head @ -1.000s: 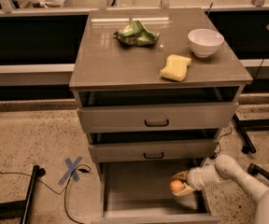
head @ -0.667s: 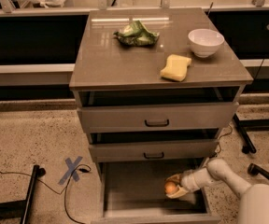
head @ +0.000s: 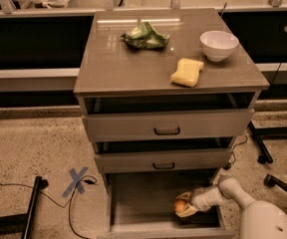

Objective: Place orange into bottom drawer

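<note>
The bottom drawer (head: 138, 203) is pulled out below two upper drawers and shows its flat grey floor. The orange (head: 180, 206) is low inside it, toward the right side, between the fingers of my gripper (head: 183, 206). The gripper reaches in from the right on a white arm and is opening around the orange. I cannot tell whether the fruit touches the drawer floor.
On the cabinet top sit a white bowl (head: 218, 45), a pale yellow sponge (head: 187, 72) and a green crumpled bag (head: 145, 35). A blue tape cross (head: 76, 181) and a black cable lie on the floor at the left. Chair legs (head: 263, 148) stand at the right.
The gripper with the orange has shifted slightly left and lower inside the bottom drawer. The arm has swung further into view at the lower right.
</note>
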Tool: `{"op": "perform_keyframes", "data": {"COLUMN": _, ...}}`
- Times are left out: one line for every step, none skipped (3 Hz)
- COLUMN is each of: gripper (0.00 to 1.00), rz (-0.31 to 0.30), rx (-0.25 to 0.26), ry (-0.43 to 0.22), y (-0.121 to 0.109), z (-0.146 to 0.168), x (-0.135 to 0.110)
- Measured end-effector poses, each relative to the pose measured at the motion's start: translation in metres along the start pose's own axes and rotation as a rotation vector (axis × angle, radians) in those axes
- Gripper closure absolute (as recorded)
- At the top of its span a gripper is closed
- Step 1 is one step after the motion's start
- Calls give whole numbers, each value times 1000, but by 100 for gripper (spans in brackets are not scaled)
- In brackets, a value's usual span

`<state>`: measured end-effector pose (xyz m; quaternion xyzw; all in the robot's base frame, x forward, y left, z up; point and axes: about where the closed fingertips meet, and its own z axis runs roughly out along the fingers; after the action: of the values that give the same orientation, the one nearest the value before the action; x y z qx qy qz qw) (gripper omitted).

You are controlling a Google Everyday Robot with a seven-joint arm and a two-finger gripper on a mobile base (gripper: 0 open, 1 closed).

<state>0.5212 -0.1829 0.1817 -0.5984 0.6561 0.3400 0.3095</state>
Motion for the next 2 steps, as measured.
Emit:
{"op": "perform_keyframes", "data": {"gripper": 28, "rz": 16, "rx": -1, "ry": -33, "y": 2, "z": 14, "x": 8}}
{"op": "perform_keyframes", "data": {"gripper": 5, "rz": 9, "rx": 1, "ry": -59, "y": 3, "z": 24, "x": 10}}
